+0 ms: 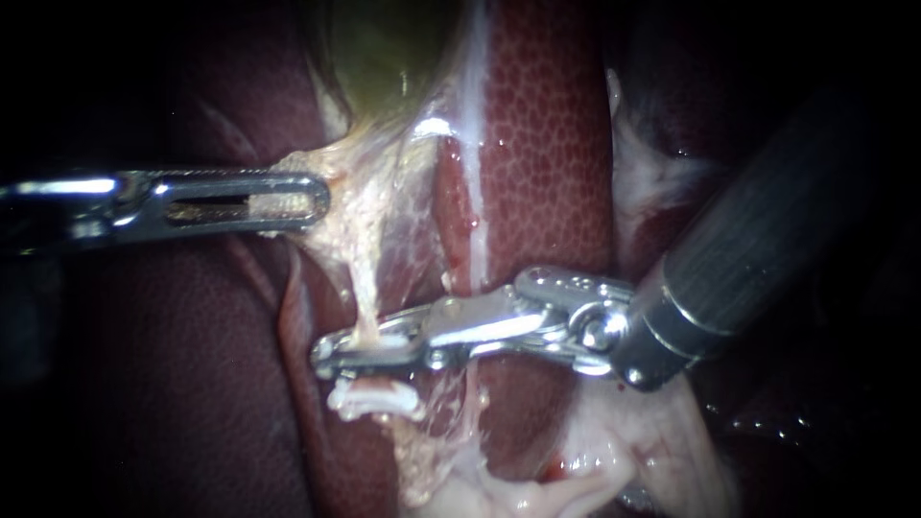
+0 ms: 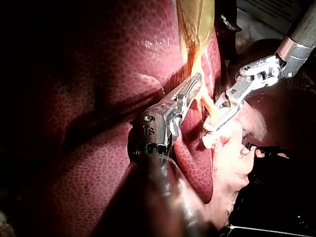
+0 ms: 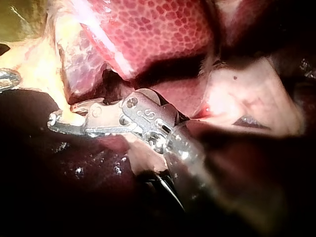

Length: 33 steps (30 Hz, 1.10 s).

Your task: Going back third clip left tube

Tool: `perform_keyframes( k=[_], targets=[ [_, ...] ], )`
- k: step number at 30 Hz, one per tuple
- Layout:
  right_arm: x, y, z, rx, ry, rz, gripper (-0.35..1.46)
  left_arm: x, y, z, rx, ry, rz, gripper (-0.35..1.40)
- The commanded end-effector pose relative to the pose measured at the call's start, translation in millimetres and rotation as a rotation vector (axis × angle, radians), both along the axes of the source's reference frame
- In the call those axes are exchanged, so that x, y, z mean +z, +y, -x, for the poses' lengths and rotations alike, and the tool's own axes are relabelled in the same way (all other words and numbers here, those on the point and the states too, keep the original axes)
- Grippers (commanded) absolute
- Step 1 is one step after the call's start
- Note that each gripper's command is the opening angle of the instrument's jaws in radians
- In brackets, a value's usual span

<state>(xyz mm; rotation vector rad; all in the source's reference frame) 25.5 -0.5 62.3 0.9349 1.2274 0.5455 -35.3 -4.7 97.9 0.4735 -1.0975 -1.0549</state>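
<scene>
A thin pale tube [image 1: 363, 302] runs down from the gallbladder [image 1: 384, 48] across the liver [image 1: 547, 144]. My right instrument [image 1: 331, 355] comes in from the right. Its jaws stand a little apart with the tube passing between them. Just below them a white clip [image 1: 374, 396] sits across the tube. My left instrument [image 1: 312, 201] enters from the left, its slotted jaws shut on pale tissue at the gallbladder's neck and holding it taut. In the left wrist view the left instrument [image 2: 196, 81] grips yellow tissue, and the right instrument [image 2: 217, 123] straddles the tube above the clip [image 2: 210, 141].
Loose pale tissue [image 1: 576, 470] bunches below the right instrument's shaft [image 1: 758, 230]. A white band [image 1: 472, 125] runs down the liver beside the tube. In the right wrist view, the right instrument [image 3: 54, 122] lies over dark liver, with the left instrument's tip [image 3: 7, 79] beside it.
</scene>
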Motion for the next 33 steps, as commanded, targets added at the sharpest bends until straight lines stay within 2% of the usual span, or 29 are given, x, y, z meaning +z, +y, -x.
perform_keyframes(
  k=[1, 5, 8, 10, 12, 28, 33],
  targets=[
    [0.3, 0.1, 0.1, -0.002, 0.010, 0.025, 0.38, 0.0, 0.0, 0.0, 0.000, 0.000, 0.000, -0.35],
    [0.6, 0.2, -0.1, 0.015, 0.005, 0.070, 0.48, 0.0, 0.0, 0.0, 0.000, 0.000, 0.000, -0.35],
    [1.1, 0.4, -0.2, 0.057, -0.027, 0.101, 0.55, -0.1, 0.0, 0.0, 0.000, 0.000, 0.000, -0.35],
    [1.5, 0.7, -0.2, 0.097, -0.057, 0.121, 0.60, -0.1, -0.1, 0.0, 0.000, 0.000, 0.000, -0.35],
    [2.0, 0.9, 0.1, 0.111, -0.071, 0.126, 0.60, -0.1, -0.1, 0.0, 0.000, 0.000, 0.000, -0.35],
    [2.2, 0.9, 2.5, 0.114, -0.075, 0.141, 0.60, -0.2, -0.1, 0.0, 0.000, 0.000, 0.000, -0.35],
    [1.9, 0.3, 1.5, 0.088, -0.051, 0.134, 0.60, -0.2, -0.1, 0.0, 0.000, 0.000, 0.000, -0.35]
  ],
)
